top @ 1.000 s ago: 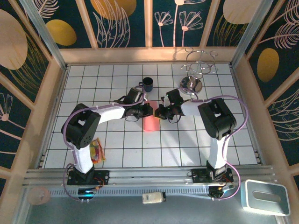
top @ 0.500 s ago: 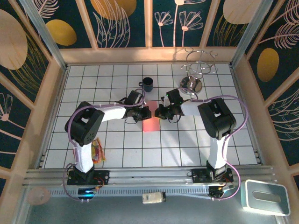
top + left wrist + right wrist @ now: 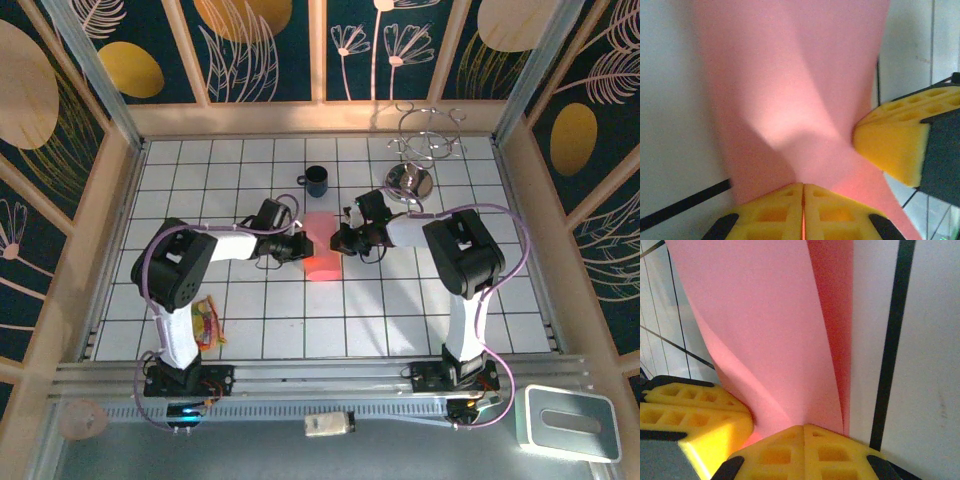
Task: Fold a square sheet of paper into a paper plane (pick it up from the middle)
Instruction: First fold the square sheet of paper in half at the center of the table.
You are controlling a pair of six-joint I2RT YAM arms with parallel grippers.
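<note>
The pink sheet of paper [image 3: 322,246], folded lengthwise with its layers bowing apart, rests between my two grippers at the middle of the tiled table. My left gripper [image 3: 303,246] is shut on its left edge. In the left wrist view the yellow fingertips [image 3: 775,212] are pressed together on the paper [image 3: 790,85] at the left gripper [image 3: 803,187]. My right gripper [image 3: 340,240] is shut on the opposite edge. In the right wrist view the right gripper [image 3: 804,429] pinches the paper [image 3: 760,325] beside a darker folded layer. Each wrist view shows the other gripper's yellow finger close by.
A dark mug [image 3: 316,181] stands just behind the paper. A wire rack [image 3: 425,140] on a metal base [image 3: 410,182] is at the back right. A colourful packet [image 3: 206,322] lies by the left arm's base. Wooden walls [image 3: 110,190] border the table.
The left gripper has drawn back a little to the left. The paper now shows wider and higher between the two grippers. The right gripper has hardly moved.
</note>
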